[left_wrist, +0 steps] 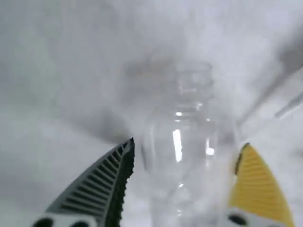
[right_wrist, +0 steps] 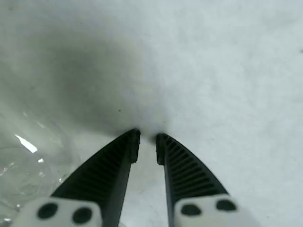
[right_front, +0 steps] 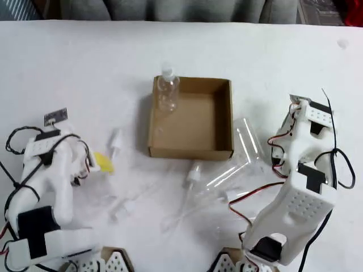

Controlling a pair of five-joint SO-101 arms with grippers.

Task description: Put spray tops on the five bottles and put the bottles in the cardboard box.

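Bottles first: one capped bottle (right_front: 168, 90) stands upright inside the cardboard box (right_front: 215, 150), in the box's far left corner, with a spray top fitted on its neck. Clear bottles (right_front: 248, 141) lie on their sides on the table (right_front: 85, 73), just beside the box's right wall and its near right corner. Loose spray tops (right_front: 193, 174) lie on the table in front of the box, and a single spray top (right_front: 116, 139) lies to the left of it.

The left gripper (left_wrist: 187, 144), left of the box, is spread wide. Its black finger is on one side and its yellow finger on the other side of an uncapped bottle (left_wrist: 189, 94) with a bare threaded neck. A slim gap shows between the black fingertip and the bottle wall.

The right gripper (right_wrist: 147, 137), right of the box, has its fingers drawn nearly together with a thin slit between the tips. It pinches nothing and sits over bare table.
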